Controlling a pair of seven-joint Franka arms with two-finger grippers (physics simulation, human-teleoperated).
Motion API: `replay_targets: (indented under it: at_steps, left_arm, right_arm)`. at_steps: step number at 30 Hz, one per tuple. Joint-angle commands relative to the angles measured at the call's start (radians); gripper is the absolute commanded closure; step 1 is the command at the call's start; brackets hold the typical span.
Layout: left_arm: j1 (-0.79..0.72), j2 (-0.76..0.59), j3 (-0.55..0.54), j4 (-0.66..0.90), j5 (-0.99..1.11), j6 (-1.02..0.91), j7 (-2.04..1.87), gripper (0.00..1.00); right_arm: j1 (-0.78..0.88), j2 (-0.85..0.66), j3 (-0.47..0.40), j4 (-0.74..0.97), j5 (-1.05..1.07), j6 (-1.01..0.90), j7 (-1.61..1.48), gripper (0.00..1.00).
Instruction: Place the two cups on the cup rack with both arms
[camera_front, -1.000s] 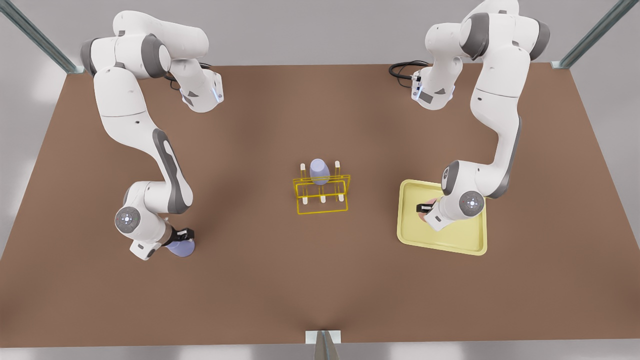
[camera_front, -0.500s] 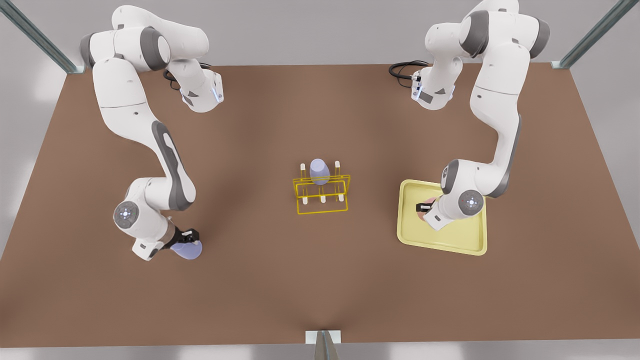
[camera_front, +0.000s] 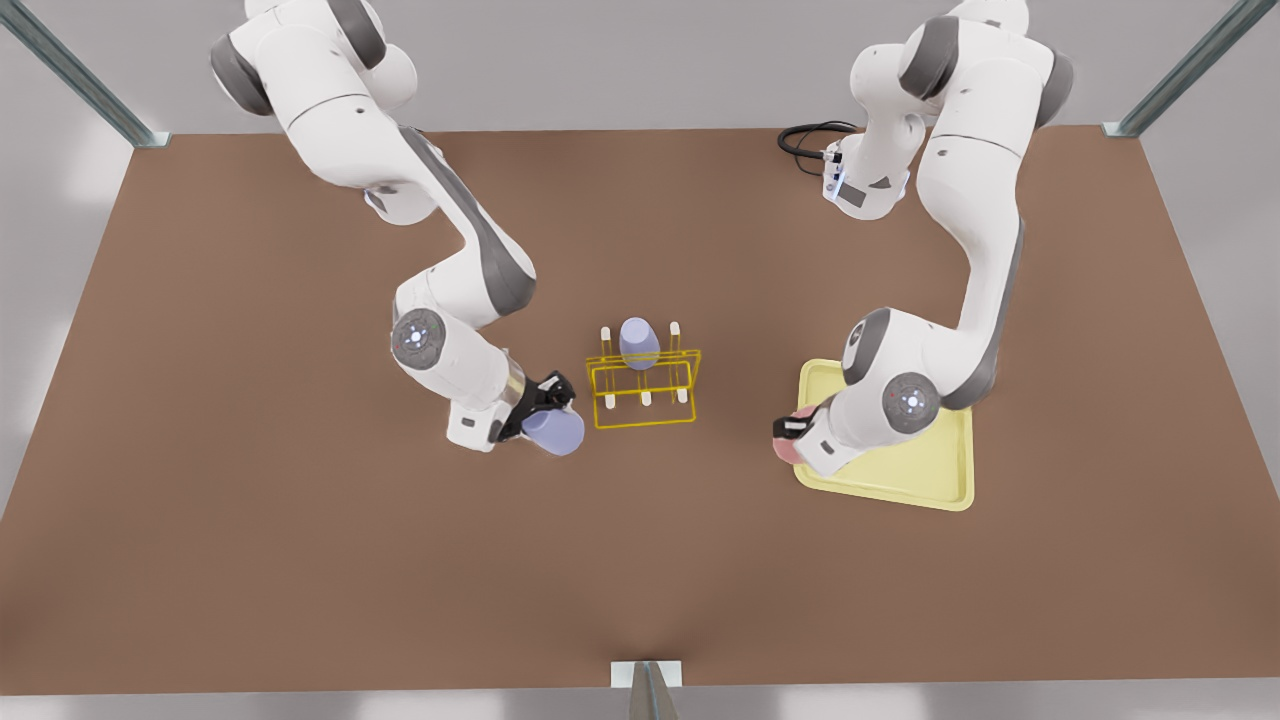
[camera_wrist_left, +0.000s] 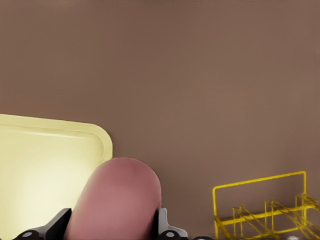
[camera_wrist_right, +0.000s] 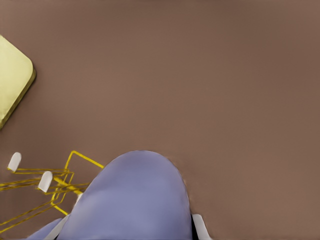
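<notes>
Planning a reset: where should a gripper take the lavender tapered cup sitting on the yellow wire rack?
Probably by the side wall of the racked lavender tapered cup, from above: upright cream pegs flank it on either side, so close the fingers front-to-back.

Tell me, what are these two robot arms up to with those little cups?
Each arm is carrying a small cup toward the yellow wire cup rack in the middle of the brown table. The right pincer grips a lavender cup just beside the rack, on the front view's left. The left pincer grips a pale pink cup at the edge of the pale-yellow tray. Another lavender cup already sits upside down on a back peg of the rack.
</notes>
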Motion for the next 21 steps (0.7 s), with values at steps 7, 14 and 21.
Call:
replay_targets:
  at_steps: [7,14,21]
  left_arm:
    - [-0.081,0.128,-0.111,0.223,-0.013,-0.156,-0.748,0.16]
    - [-0.153,0.164,-0.127,0.274,-0.01,-0.197,-0.775,0.16]
    - [-0.154,0.212,-0.124,0.275,0.015,-0.149,-0.774,0.0]
  right_arm:
    - [0.08,0.024,0.0,0.01,0.0,-0.028,0.54,0.23]
    - [0.131,0.067,0.0,0.01,-0.001,-0.019,0.54,0.23]
    - [0.132,0.097,-0.001,0.005,-0.007,-0.025,0.537,0.0]
